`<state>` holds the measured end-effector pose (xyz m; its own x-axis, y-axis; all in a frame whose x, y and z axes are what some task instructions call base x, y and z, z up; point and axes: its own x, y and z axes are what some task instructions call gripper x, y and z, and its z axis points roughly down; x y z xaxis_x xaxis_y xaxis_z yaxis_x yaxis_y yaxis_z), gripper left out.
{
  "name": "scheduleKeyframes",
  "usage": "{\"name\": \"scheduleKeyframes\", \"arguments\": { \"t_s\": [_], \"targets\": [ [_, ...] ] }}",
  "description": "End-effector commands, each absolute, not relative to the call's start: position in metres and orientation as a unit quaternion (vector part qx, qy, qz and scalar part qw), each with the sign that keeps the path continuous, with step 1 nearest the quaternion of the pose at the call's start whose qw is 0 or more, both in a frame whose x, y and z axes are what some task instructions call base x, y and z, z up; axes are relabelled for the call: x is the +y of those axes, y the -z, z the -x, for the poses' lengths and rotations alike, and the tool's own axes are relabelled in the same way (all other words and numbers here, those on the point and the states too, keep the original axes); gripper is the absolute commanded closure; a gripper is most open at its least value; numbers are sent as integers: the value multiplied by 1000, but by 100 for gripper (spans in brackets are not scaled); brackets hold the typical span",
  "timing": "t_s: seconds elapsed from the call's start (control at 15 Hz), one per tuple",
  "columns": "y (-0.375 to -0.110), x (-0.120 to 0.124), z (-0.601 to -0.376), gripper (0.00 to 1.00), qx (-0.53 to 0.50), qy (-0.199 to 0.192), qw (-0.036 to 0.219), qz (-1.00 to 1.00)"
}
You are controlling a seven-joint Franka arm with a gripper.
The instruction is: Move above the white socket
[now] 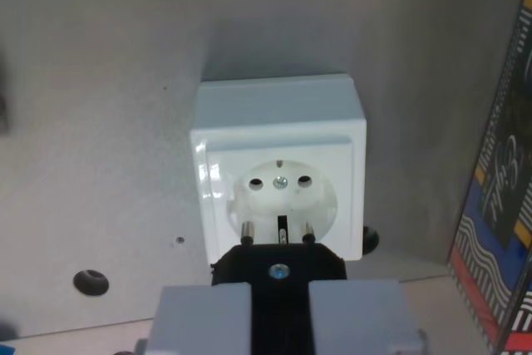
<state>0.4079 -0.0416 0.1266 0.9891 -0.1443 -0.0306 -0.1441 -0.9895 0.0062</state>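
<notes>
A white socket (278,174) sits on the grey surface in the middle of the wrist view, its round recess with two holes and a centre screw facing the camera. My gripper (280,309) is at the bottom centre, its two grey fingers (204,318) shut on a black plug (279,265). The plug's two metal pins (247,232) point toward the socket and hover just over the recess's lower rim. The plug's lower part is hidden between the fingers.
A box with a colourful striped pattern (503,205) stands along the wrist view's right edge. Dark round holes (91,281) show in the grey surface at lower left and just right of the socket.
</notes>
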Motion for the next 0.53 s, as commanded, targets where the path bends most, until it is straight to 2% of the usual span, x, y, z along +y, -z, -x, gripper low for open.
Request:
{"name": "scheduleKeyframes", "arguments": {
  "t_s": [0.07,0.53],
  "targets": [
    [-115,-47,-400,100,-54,-37,-11,-998],
    [-105,-47,-395,100,-56,-37,-12,-998]
  ]
}}
